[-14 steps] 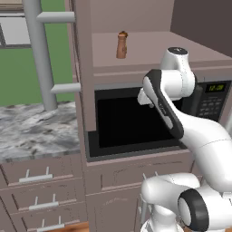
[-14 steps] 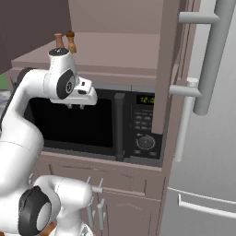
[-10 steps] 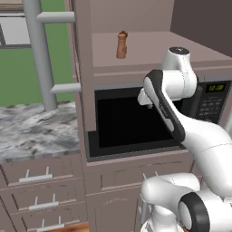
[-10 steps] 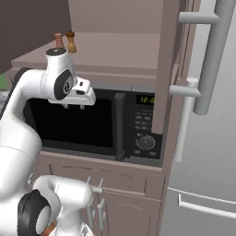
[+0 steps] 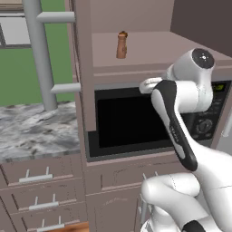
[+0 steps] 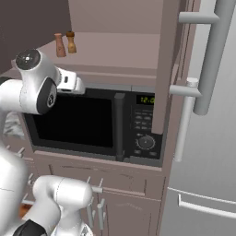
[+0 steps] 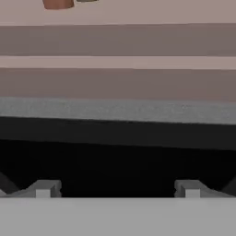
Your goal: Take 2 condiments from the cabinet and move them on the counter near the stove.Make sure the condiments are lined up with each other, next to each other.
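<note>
Hand raised slightly toward the shelf niche, bottles untouched.
Both condiments stand upright above the microwave (image 6: 92, 122) in the cabinet (image 6: 138, 50): a reddish bottle (image 6: 59, 45) just beside a darker bottle (image 6: 70, 42). They look light, rigid, smooth and easily toppled, so mid-body is the best hold. The gripper (image 7: 117, 189), fingers spread wide and empty, faces the microwave's top edge; the marble counter (image 5: 31, 131) lies left of it.

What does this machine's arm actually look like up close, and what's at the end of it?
The arm is a chain of smooth, glossy white rounded shells with dark grey-black bands and round caps at the joints. One link carries a black strip with faint lettering. No loose cables show. The tool ends in two small, blocky grey fingertips.
</note>
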